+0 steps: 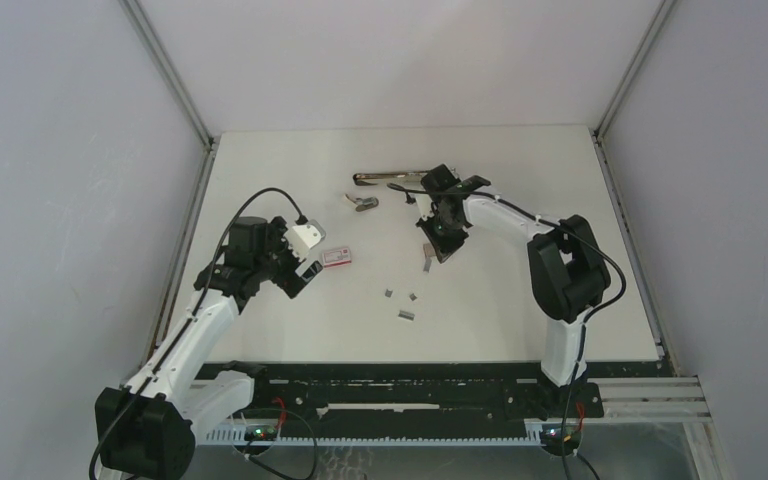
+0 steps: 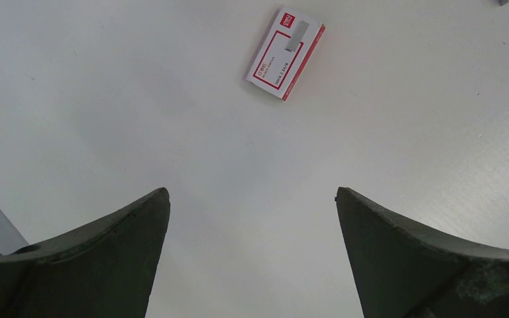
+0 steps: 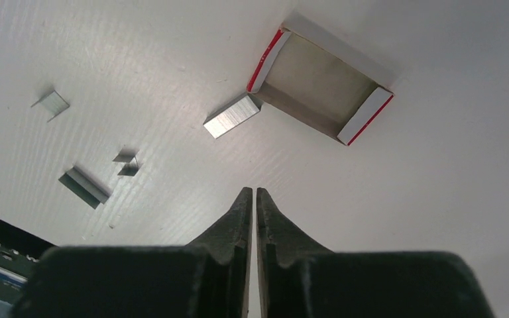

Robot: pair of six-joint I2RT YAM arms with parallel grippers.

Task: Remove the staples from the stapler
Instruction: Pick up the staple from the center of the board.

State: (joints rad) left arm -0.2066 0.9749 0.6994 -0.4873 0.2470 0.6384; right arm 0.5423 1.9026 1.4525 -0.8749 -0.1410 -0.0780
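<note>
Nearest the bases, a few short grey staples (image 1: 405,315) are lying loose on the table (image 1: 500,320), between the two arms and closer to the right one. A bit further out, the left gripper (image 2: 252,192) is hanging wide open over bare table, holding nothing, with the red-and-white box (image 2: 285,53) lying flat just beyond its fingers. The right gripper (image 3: 252,190) is pinched fully shut on nothing and pointing down at the table. Just ahead of it a longer staple strip (image 3: 232,116) is lying at the corner of an open box tray (image 3: 321,86), with smaller bits scattered off to the left in its wrist view. Furthest out, the stapler (image 1: 385,179) is lying beyond the right gripper and slightly to its left, its long axis running left to right across the table. The right arm is sitting much nearer to it than the left, so any reach is probably falling to the right. A small grey piece (image 1: 364,203) is lying just in front of the stapler, too small to identify. Neither wrist view is showing the stapler, and whether any staples are remaining inside cannot be told.
</note>
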